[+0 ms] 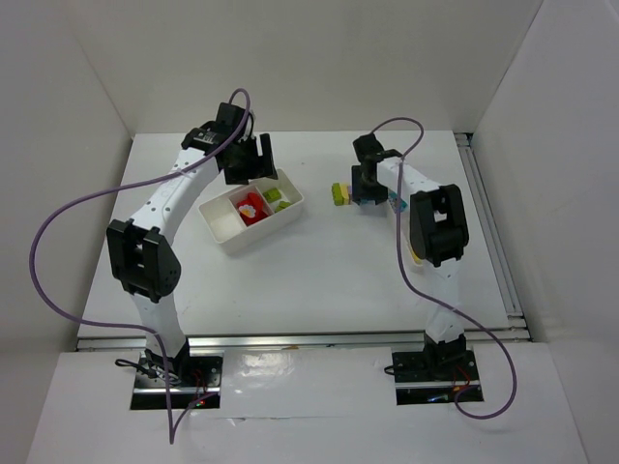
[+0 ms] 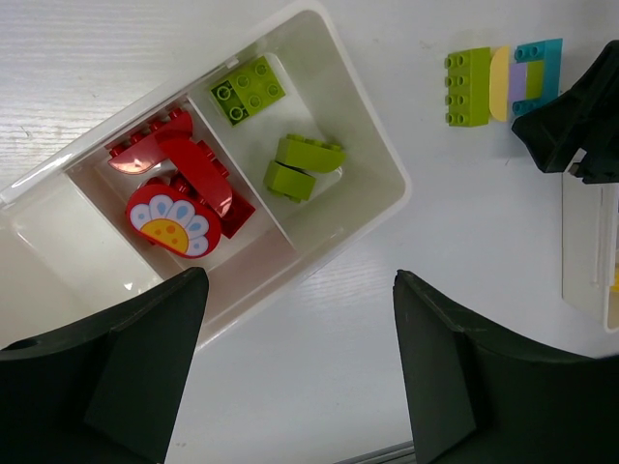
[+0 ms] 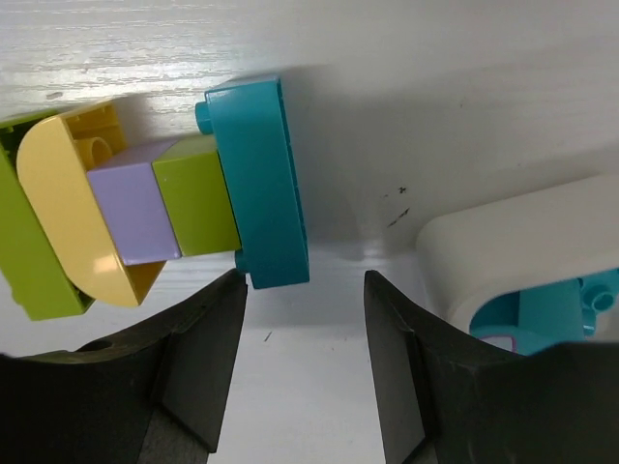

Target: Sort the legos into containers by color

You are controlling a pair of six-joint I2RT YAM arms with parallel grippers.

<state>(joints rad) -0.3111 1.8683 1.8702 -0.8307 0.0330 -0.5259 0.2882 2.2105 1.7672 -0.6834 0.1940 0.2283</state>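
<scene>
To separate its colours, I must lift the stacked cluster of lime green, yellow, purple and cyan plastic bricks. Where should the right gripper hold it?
Probably the flat cyan end brick: it overhangs the narrower green piece beside it, leaving parallel faces free. Come from above with the open right gripper, a finger on each face.

- Left arm [image 1: 162, 200]: white links, black joints, a purple cable [image 1: 34, 253] looping beside it.
- Right arm [image 1: 437, 227]: same colours, same cable.
- Left gripper [image 2: 300, 280]: black, wedge-shaped fingers [image 2: 126, 367].
- Metal base plates [image 1: 174, 379].
</scene>
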